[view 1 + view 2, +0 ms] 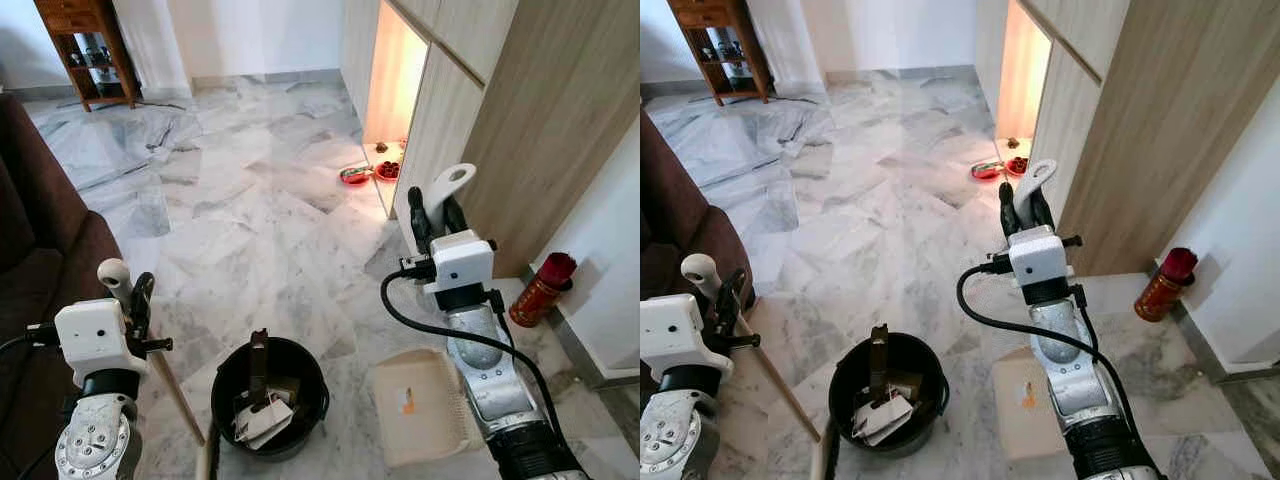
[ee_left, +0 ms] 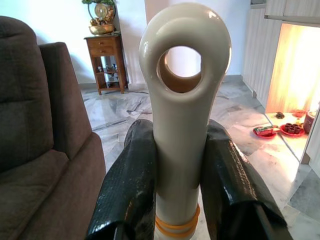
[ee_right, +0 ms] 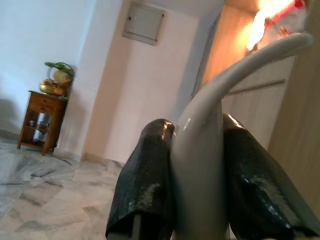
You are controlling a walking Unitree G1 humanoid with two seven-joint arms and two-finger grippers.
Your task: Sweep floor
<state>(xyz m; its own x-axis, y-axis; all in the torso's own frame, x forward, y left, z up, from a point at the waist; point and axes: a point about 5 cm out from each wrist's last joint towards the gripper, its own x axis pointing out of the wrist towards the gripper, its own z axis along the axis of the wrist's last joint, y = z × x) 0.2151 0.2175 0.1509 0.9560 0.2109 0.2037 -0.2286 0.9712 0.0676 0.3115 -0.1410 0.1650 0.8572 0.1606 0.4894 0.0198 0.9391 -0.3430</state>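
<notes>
Gripped broom handle (image 2: 182,125) in left hand (image 2: 182,200) and dustpan handle (image 3: 210,150) in right hand (image 3: 192,195), both clamped tight, dustpan (image 1: 420,405) beside bucket (image 1: 270,395), ready for sweeping the floor (image 1: 250,220)

Brown sofa (image 1: 40,230) at left; wooden stand (image 1: 88,48) far back; red canister (image 1: 541,288) by the wall; red dishes (image 1: 370,173) at the lit alcove.

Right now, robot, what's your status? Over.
Left gripper shut on broom handle. Right gripper shut on dustpan handle. Black bucket by dustpan.
</notes>
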